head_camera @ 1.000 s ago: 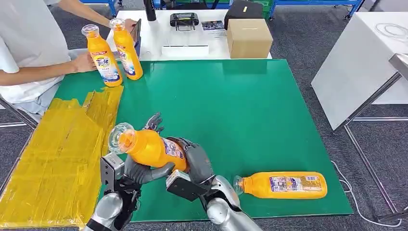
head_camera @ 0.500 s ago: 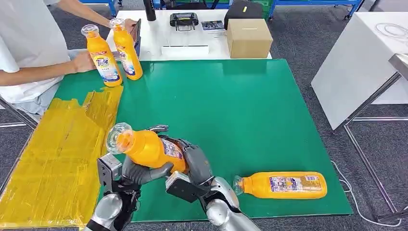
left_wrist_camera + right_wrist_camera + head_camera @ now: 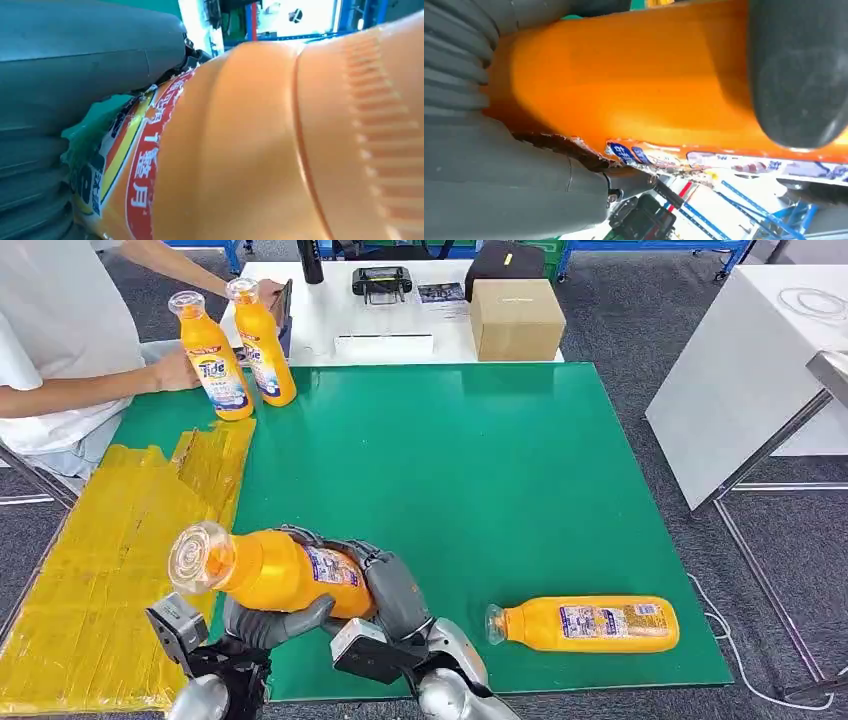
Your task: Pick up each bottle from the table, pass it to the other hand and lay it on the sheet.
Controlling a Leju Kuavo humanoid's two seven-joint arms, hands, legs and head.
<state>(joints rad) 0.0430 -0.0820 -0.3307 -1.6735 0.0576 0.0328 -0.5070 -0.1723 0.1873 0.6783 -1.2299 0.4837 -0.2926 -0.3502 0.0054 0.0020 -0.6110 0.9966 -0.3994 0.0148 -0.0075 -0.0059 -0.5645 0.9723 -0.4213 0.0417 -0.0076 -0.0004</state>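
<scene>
Handover in mid-air: both my left hand (image 3: 262, 617) and right hand (image 3: 385, 585) clasp the orange plastic detergent bottle (image 3: 280, 570), cap toward the yellow taped sheet (image 3: 110, 550). I should confirm the left grasp before loosening the right, keeping the bottle level.

Bright, even overhead light; head view sharp, wrist views blurred close-up.

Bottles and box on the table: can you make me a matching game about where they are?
Things:
1. held bottle
2. lying bottle
3. upright bottles
4. cardboard box

Places:
A. on the white table beyond the green mat
B. gripped by both robot hands, near the yellow sheet
C. flat on the green mat
D. beside the person's hand

Pairs: 1-B, 2-C, 3-D, 4-A
</scene>
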